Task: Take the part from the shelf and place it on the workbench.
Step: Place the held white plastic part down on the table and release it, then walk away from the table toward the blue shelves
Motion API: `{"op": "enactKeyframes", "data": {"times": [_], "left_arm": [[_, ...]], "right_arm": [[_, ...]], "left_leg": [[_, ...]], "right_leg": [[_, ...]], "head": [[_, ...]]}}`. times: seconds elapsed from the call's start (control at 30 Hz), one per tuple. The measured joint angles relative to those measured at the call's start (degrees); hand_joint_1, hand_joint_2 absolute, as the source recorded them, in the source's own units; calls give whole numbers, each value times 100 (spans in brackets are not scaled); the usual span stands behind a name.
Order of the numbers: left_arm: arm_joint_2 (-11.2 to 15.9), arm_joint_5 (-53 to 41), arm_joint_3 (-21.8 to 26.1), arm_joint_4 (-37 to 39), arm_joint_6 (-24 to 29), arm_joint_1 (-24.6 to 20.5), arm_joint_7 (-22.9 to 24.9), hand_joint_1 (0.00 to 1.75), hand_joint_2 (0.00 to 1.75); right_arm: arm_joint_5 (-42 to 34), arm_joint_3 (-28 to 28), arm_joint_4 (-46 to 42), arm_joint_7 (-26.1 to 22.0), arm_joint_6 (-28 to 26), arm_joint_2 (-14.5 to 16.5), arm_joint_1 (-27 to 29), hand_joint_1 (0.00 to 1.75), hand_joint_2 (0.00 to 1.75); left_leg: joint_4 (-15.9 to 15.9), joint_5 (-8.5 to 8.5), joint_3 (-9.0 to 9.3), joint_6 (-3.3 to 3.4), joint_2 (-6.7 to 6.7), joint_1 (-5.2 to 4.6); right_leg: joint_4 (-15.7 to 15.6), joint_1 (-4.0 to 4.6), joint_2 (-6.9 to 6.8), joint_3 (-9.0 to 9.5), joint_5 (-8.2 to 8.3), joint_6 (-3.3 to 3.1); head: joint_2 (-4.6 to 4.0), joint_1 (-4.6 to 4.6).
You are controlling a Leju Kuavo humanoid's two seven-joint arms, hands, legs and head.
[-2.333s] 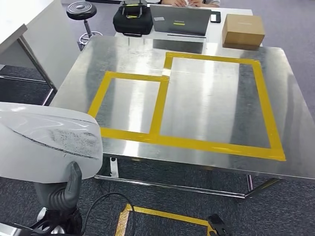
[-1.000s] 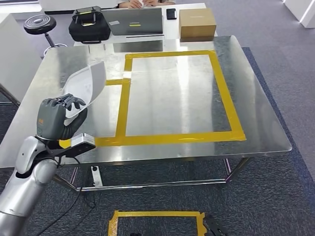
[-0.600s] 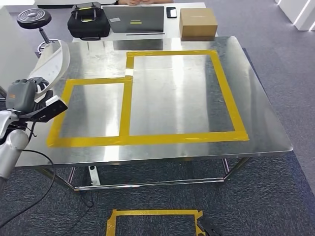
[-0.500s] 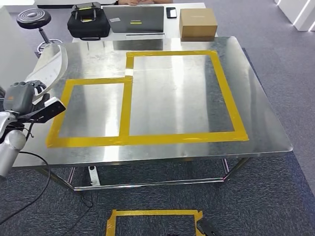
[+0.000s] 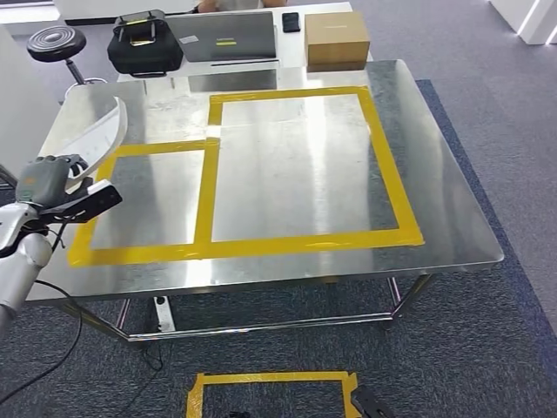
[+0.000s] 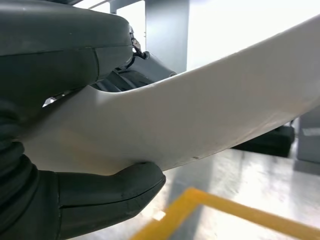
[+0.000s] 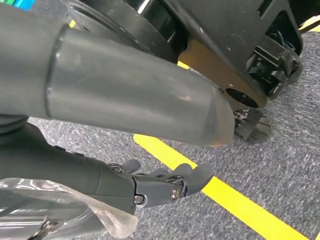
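Curved white part (image 5: 98, 138) rises from the left hand (image 5: 47, 179), gripped above the steel worktop (image 5: 446, 209) edge. Right hand (image 7: 162, 186) hangs over carpet, fingers loosely apart, holding nothing.

No writing can be read: the labels on the grey laptop lid (image 5: 227, 37) are too small to make out.
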Motion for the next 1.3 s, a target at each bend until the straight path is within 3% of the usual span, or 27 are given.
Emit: {"op": "enactKeyframes", "data": {"times": [0.07,0.13,0.17,0.3,0.37,0.43,0.47,0.5,0.53,0.63,0.7,0.77,0.83,0.97,1.0,1.03,1.1,1.17,1.3], "left_arm": [[-168,3,-64,32,20,-8,9,175,175],[-314,15,-115,42,36,-29,31,175,175],[-373,13,-139,46,39,-36,45,175,175],[-541,-114,-243,71,11,-67,92,175,175],[-647,-165,-308,98,3,-100,158,175,175],[-767,-146,-350,165,7,-113,220,175,175],[-819,-125,-366,211,13,-108,240,175,175],[-863,-108,-379,258,22,-102,254,175,175],[-896,-94,-393,302,34,-97,267,175,175],[-935,-74,-414,397,72,-99,279,175,175],[-947,-62,-420,450,91,-103,279,87,175],[-951,-49,-429,498,90,-104,280,0,175],[-946,-32,-434,537,67,-108,280,0,175],[-943,-25,-442,603,28,-72,273,0,0],[-945,-31,-449,612,12,-50,278,0,0],[-946,-33,-458,617,-5,-33,286,0,0],[-941,-3,-472,618,-20,-30,299,0,0],[-932,77,-471,617,-19,-46,287,0,0],[-930,335,-424,612,-13,-23,163,0,0]], "right_arm": [[5,31,0,-11,4,10,-17,0,0],[5,58,0,-17,8,24,-41,0,0],[5,68,0,-19,9,28,-48,0,0],[7,93,0,-20,23,35,-38,0,0],[-8,102,0,-16,25,35,-49,0,0],[-36,105,0,-10,20,35,-52,0,0],[-49,105,0,-8,13,35,-46,0,0],[-57,106,1,-4,3,35,-36,0,0],[-62,107,1,2,-11,35,-26,0,0],[-66,110,1,17,-54,36,-1,0,0],[-71,111,2,19,-68,38,16,0,0],[-78,110,2,23,-78,39,37,0,0],[-90,109,2,26,-86,40,43,0,0],[-104,109,2,5,-82,49,58,0,0],[-108,110,2,-2,-77,50,62,0,0],[-111,110,2,-9,-69,50,62,0,0],[-125,111,2,-30,-52,56,55,0,0],[-142,112,2,-54,-41,66,45,0,0],[-163,114,2,-75,-45,70,46,0,0]], "left_leg": [[-580,389,257,24,-2,6],[-1242,629,571,59,-12,-5],[-1418,652,647,77,-17,-15],[-1527,645,676,192,-12,-14],[-1563,670,694,260,-6,6],[-1562,671,691,287,-8,1],[-1560,671,692,287,-8,-1],[-1557,670,692,287,-8,-2],[-1555,669,694,285,-8,-3],[-1529,650,685,249,-8,-17],[-1522,652,667,200,-9,-38],[-1529,654,660,146,-10,-36],[-1371,530,603,91,-11,-23],[-73,-59,22,17,-13,-14],[59,-55,-47,17,-13,-13],[-22,55,-14,27,-13,-13],[-716,452,306,72,-13,-17],[-1357,662,610,122,-13,-41],[-1566,663,698,215,-15,-56]], "right_leg": [[2,0,6,11,-5,9],[9,16,23,0,-7,47],[9,21,32,-15,0,78],[38,15,37,-83,-34,208],[480,10,23,-301,-298,255],[1234,7,15,-653,-620,280],[1496,7,14,-787,-682,288],[1564,7,13,-834,-642,291],[1412,7,10,-772,-503,288],[306,9,-10,-229,-21,246],[4,19,-16,-58,13,209],[-18,17,-15,-38,30,155],[-38,0,-12,-20,50,90],[-45,-5,-7,1,44,32],[-44,-3,-5,3,42,30],[-44,-1,-2,7,41,29],[-43,2,5,20,36,35],[-33,21,13,10,30,67],[-22,22,6,-31,8,185]], "head": [[0,1],[0,4],[0,7],[0,12],[0,29],[0,44],[0,44],[0,46],[0,46],[0,42],[0,39],[0,40],[0,24],[0,3],[0,2],[0,3],[0,4],[0,6],[0,12]]}}
